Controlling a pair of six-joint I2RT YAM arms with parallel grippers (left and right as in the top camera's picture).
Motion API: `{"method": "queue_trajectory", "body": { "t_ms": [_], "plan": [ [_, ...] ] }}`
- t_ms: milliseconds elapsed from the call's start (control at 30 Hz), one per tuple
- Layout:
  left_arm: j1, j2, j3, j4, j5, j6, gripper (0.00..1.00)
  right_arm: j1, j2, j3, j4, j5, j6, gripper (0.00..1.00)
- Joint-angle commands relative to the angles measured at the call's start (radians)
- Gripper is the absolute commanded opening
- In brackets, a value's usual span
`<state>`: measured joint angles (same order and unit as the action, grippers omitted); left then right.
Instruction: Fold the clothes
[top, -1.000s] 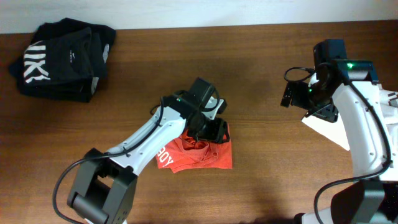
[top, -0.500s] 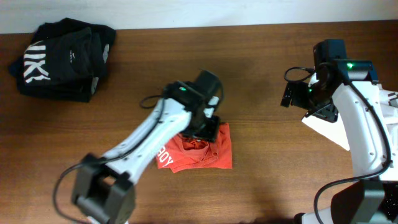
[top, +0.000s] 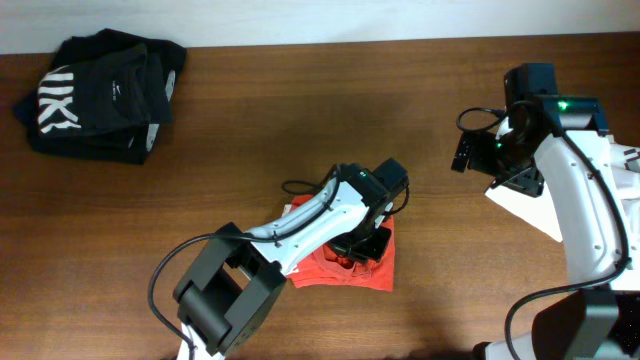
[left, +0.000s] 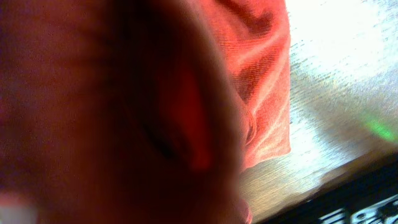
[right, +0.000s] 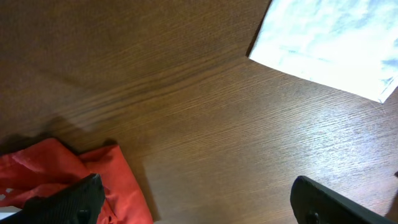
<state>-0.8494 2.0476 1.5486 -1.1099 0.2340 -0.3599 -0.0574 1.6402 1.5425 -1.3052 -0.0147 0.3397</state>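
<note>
We see the table (top: 250, 130) with black garments (top: 95, 95) piled at 10 o'clock. The red-orange T-shirt (top: 378, 272) lies bunched near centre, directly under the left gripper (top: 365, 243). Cloth smothers its camera, so we can't tell its jaw gap. The white shirt (top: 525, 210) is at 3 o'clock. The right gripper (right: 199, 198) is spread wide and empty.

White arms (top: 590, 200), black joints (top: 530, 85) and cables (top: 478, 118), black right claw (right: 199, 200).
</note>
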Motion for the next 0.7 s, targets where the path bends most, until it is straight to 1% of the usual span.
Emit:
{"method": "queue_trajectory", "body": {
  "t_ms": [0, 33, 133, 233, 333, 367, 400, 433, 467, 500, 600, 667],
  "plan": [
    [-0.025, -0.028, -0.007, -0.003, 0.017, -0.015, 0.32, -0.002, 0.001, 0.007, 0.000, 0.020, 0.001, 0.99],
    [-0.028, -0.029, -0.007, -0.009, 0.035, -0.014, 0.33, -0.002, 0.001, 0.007, 0.000, 0.020, 0.001, 0.99],
    [-0.033, -0.066, -0.007, -0.013, 0.179, -0.013, 0.32, -0.002, 0.001, 0.007, 0.000, 0.020, 0.001, 0.99],
    [-0.076, -0.132, -0.007, -0.006, 0.207, -0.005, 0.33, -0.002, 0.001, 0.007, 0.000, 0.020, 0.001, 0.99],
    [-0.105, -0.143, -0.007, -0.033, 0.213, -0.006, 0.38, -0.002, 0.001, 0.007, 0.000, 0.020, 0.001, 0.99],
    [-0.103, -0.145, -0.007, -0.053, 0.238, -0.006, 0.43, -0.002, 0.001, 0.007, 0.000, 0.020, 0.001, 0.99],
    [-0.103, -0.145, -0.007, -0.064, 0.261, -0.006, 0.45, -0.002, 0.001, 0.007, 0.000, 0.020, 0.001, 0.99],
    [-0.103, -0.145, -0.007, -0.069, 0.248, -0.005, 0.58, -0.002, 0.001, 0.007, 0.000, 0.020, 0.001, 0.99],
    [-0.103, -0.145, -0.007, -0.070, 0.233, -0.005, 0.60, -0.002, 0.001, 0.007, 0.000, 0.020, 0.001, 0.99],
    [-0.101, -0.145, -0.007, -0.069, 0.220, -0.006, 0.60, -0.002, 0.001, 0.007, 0.000, 0.020, 0.001, 0.99],
    [-0.052, -0.158, -0.006, -0.075, 0.122, -0.031, 0.58, -0.002, 0.001, 0.007, 0.000, 0.020, 0.001, 0.99],
    [0.026, -0.165, -0.006, -0.071, -0.023, -0.036, 0.58, -0.002, 0.001, 0.007, 0.000, 0.020, 0.001, 0.99]
  ]
}}
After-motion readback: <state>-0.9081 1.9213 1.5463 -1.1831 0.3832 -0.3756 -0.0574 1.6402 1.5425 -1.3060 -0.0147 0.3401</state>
